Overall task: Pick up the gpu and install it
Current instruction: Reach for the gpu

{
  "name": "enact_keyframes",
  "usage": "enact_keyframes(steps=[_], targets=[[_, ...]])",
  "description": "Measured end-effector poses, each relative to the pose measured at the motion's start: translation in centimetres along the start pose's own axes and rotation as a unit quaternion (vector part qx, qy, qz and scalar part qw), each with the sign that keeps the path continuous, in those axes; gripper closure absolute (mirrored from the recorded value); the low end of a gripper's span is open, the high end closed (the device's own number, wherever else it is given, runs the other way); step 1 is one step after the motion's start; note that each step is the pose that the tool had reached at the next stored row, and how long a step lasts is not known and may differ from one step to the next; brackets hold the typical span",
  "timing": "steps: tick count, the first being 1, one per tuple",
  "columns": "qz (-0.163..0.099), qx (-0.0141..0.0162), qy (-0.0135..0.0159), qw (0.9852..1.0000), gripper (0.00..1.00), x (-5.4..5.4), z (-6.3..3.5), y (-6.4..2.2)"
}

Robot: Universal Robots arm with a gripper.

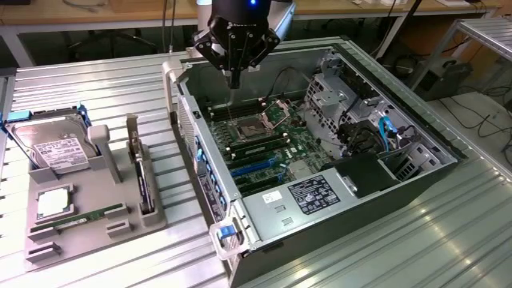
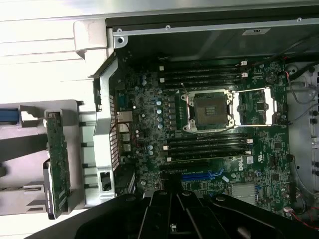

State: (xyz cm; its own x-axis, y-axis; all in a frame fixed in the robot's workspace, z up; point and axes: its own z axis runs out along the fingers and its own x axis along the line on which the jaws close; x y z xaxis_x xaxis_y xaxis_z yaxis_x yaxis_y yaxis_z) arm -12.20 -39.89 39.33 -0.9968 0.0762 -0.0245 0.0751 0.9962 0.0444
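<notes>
On the ribbed metal tabletop (image 1: 96,78) lies an open computer case (image 1: 190,132), its side off and the motherboard (image 1: 272,144) facing up. Beside it, toward the exterior view's left, sits a grey fixture tray (image 1: 80,228) with parts in their own slots. A hard drive (image 1: 56,150) leans at the far end, and a slim green memory stick (image 1: 80,217) lies flat near the front.

The gpu (image 1: 143,180) stands on edge in a narrow slot along the tray's case-side border, just beside the case wall but outside it. It is not yet picked up. In the wrist view it shows as a thin board seen almost edge-on (image 2: 57,164).

The gripper (image 1: 234,84) hangs above the case's far corner, over the motherboard near the CPU socket (image 1: 254,127). Its fingers are pressed together and pinch nothing. It touches neither the board nor the case.

What matters for the pick-up is the offset. From the gripper, the gpu lies across the case wall, toward the exterior view's left and nearer that camera, and lower down. The card's long axis runs roughly parallel to that wall, from the far side of the tray toward the near side. Its thin top edge faces up. As I judge it, the pressed-together fingers would have to part and straddle that edge across the card's thickness. The blue slots (image 1: 256,165) on the motherboard sit empty.
</notes>
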Motion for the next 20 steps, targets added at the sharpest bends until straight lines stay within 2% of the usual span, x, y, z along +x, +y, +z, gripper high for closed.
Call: enact_keyframes(steps=[4,6,13,17,20], targets=[[0.0,0.0001,0.0,1.0,0.89,0.3,-0.01,-0.03],[0.0,0.0,0.0,1.0,0.89,1.0,-0.03,-0.15],[0.0,0.0,0.0,1.0,0.89,4.3,-0.12,-0.86],[0.0,0.0,0.0,1.0,0.89,7.2,-0.08,-1.81],[0.0,0.0001,0.0,1.0,0.89,8.6,0.11,-2.38]])
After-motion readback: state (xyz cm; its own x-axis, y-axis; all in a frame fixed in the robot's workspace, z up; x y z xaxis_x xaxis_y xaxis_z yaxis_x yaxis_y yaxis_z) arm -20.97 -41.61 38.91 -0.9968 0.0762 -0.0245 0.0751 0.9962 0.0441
